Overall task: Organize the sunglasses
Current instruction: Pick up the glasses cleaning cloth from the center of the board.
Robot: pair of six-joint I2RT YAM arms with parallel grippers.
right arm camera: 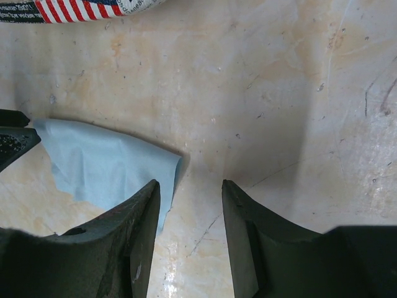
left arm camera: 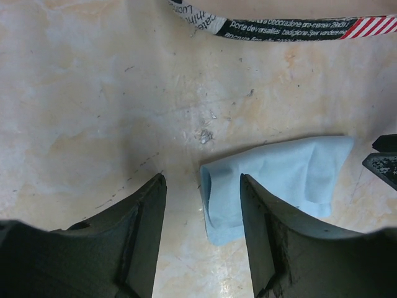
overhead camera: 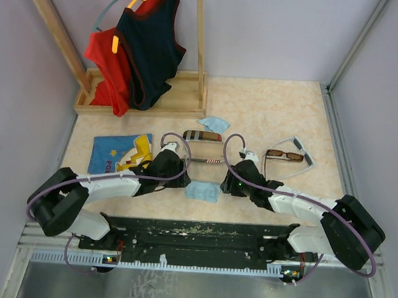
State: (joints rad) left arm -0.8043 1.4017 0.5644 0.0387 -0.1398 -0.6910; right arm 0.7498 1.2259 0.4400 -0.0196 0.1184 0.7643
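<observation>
Sunglasses (overhead camera: 284, 155) untouched; L tool (left arm camera: 202, 180), R tool (right arm camera: 190, 185) low.

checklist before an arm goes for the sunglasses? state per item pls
1. left gripper open, empty: ok.
2. right gripper open, empty: ok.
3. Both targets in the top view, brown pair and white-grey pair, on the table beyond the right gripper: ok.
4. Pairs apart enough for a single pick: cannot tell; they overlap in the top view.
5. light-blue cloth clear of the left gripper: not ok, its near end lies right at one finger.
6. flag-print case open to take a pair: cannot tell.
</observation>
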